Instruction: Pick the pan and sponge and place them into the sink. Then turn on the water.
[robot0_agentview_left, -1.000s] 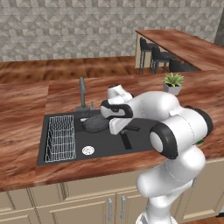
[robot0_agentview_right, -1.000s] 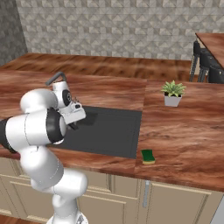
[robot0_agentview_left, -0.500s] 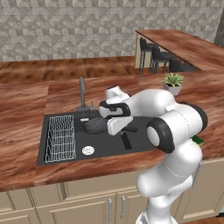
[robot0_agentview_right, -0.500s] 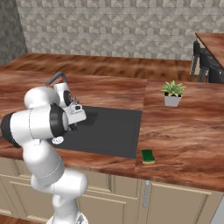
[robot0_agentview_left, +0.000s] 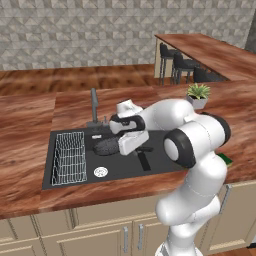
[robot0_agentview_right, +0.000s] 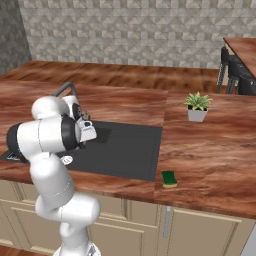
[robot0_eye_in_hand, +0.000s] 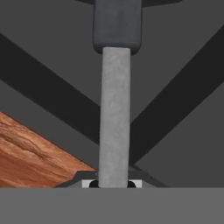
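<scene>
The black pan (robot0_agentview_left: 104, 146) hangs low in the sink (robot0_agentview_left: 161, 168), its round body just right of the wire rack. My gripper (robot0_agentview_left: 131, 145) is shut on its long thin handle (robot0_eye_in_hand: 113, 118). In the hand view that grey handle runs straight up from between my fingertips, where the gripper (robot0_eye_in_hand: 113, 183) clamps it, to a darker end piece. From the right base view the gripper (robot0_agentview_right: 87, 131) sits over the left part of the sink (robot0_agentview_right: 130, 150). The yellow and green sponge (robot0_agentview_right: 169, 178) lies on the counter by the front edge, right of the sink. No water runs from the faucet (robot0_agentview_left: 93, 106).
A wire rack (robot0_agentview_left: 69, 158) fills the sink's left end, with the silver drain (robot0_agentview_left: 100, 172) beside it. A potted plant (robot0_agentview_right: 197, 106) stands on the counter at the right. Bar stools (robot0_agentview_left: 180, 62) line a raised counter at the back right.
The hand with the pan has sunk slightly lower into the sink and drifted a little to the left. The sponge has not moved.
</scene>
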